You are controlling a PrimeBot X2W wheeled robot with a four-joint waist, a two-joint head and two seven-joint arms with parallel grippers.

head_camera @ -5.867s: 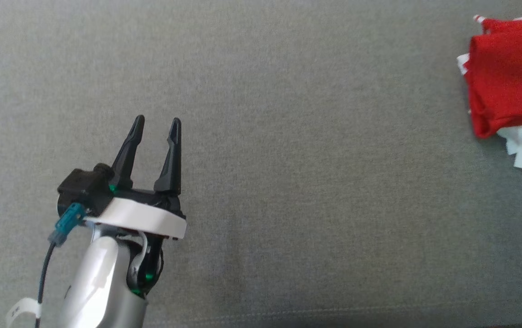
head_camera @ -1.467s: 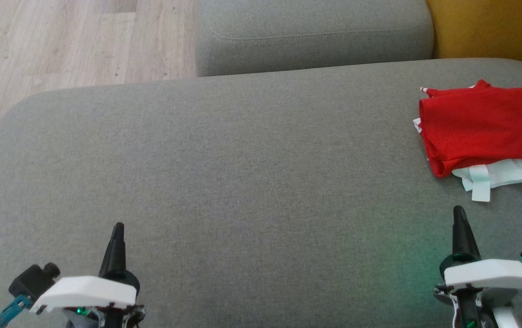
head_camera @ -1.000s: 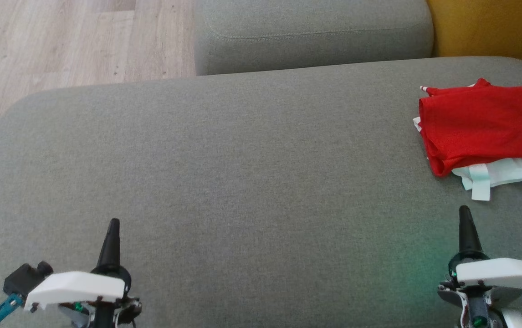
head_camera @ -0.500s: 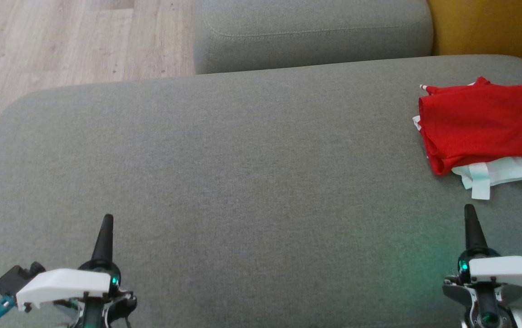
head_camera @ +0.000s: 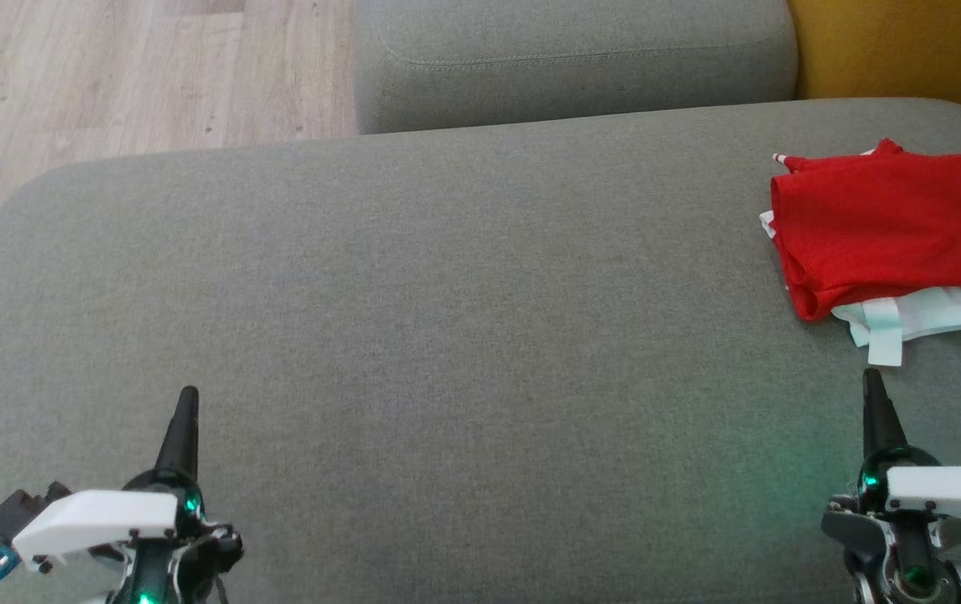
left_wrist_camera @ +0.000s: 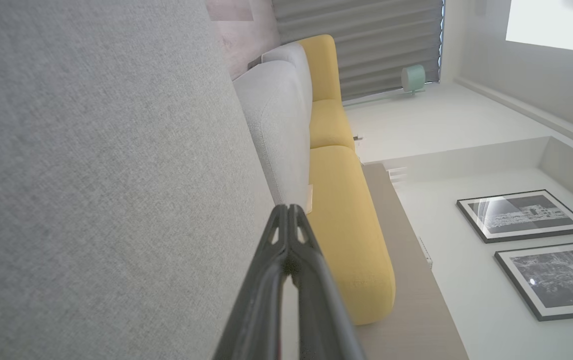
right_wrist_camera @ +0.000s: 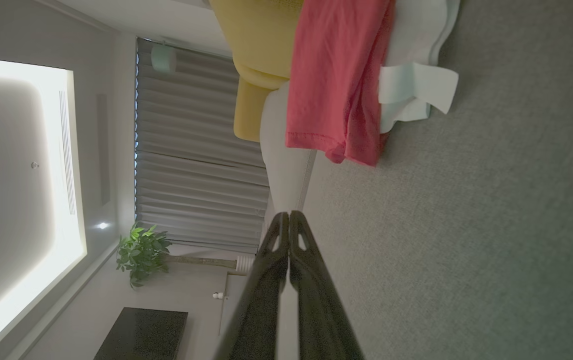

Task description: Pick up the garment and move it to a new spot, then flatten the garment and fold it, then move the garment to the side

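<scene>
Nearest, both grippers sit above the front of the grey cushion (head_camera: 464, 319). The left gripper (head_camera: 184, 407) is at its front left and the right gripper (head_camera: 873, 394) at its front right, each with fingers pressed together on nothing. Farther back, on the cushion's right side, lies the folded red garment (head_camera: 891, 222), with white cloth (head_camera: 916, 315) sticking out under its near edge. Beyond the cushion are another grey cushion (head_camera: 573, 59), a wooden floor (head_camera: 111, 75) and a yellow seat (head_camera: 900, 50).
</scene>
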